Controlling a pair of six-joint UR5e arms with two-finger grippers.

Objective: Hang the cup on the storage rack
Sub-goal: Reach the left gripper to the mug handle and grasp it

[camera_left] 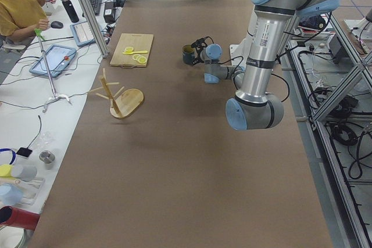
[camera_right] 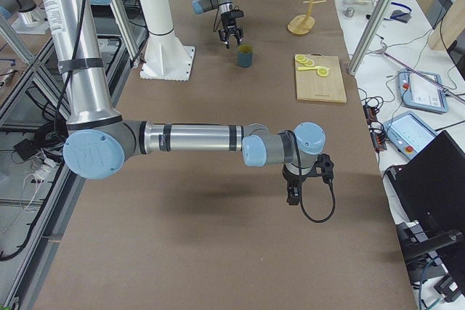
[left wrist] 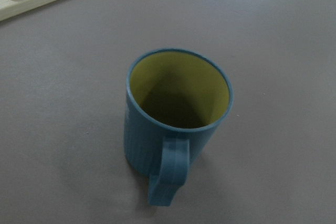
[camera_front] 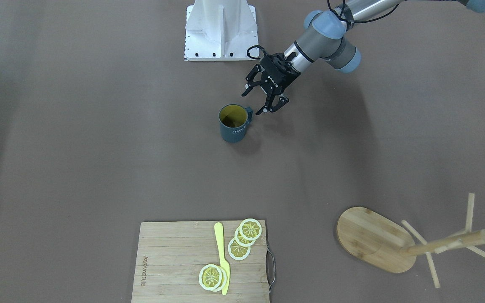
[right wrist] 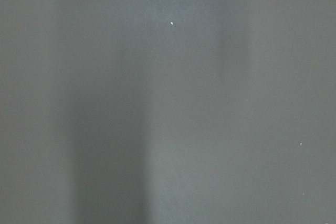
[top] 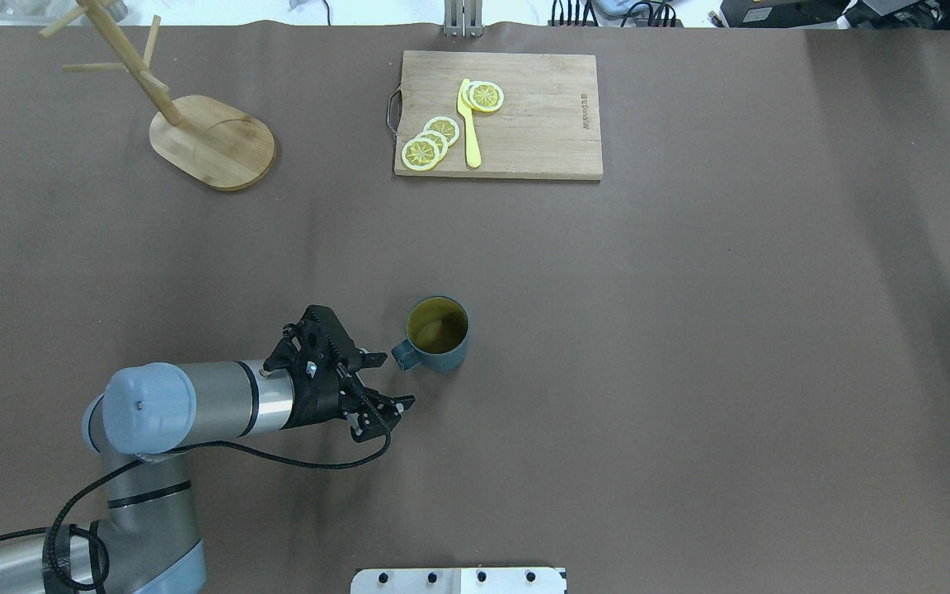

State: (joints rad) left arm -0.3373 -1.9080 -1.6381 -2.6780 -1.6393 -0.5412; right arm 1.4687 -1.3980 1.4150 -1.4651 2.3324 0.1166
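Note:
The slate-blue cup (camera_front: 235, 122) stands upright on the brown table, its yellowish inside showing and its handle turned toward my left gripper (camera_front: 257, 101). In the overhead view the left gripper (top: 392, 379) is open, slanting down just beside the cup's (top: 439, 334) handle, not touching it. The left wrist view looks down on the cup (left wrist: 176, 124), handle nearest. The bamboo storage rack (top: 211, 140) stands at the far left corner, near right in the front view (camera_front: 373, 240), with bare pegs. My right gripper (camera_right: 301, 190) points down over bare table; it is open.
A slatted cutting board (top: 524, 115) with lemon slices and a yellow knife (top: 470, 124) lies at the table's far middle. The white robot mount (camera_front: 220, 29) sits behind the cup. Brown table lies between cup and rack.

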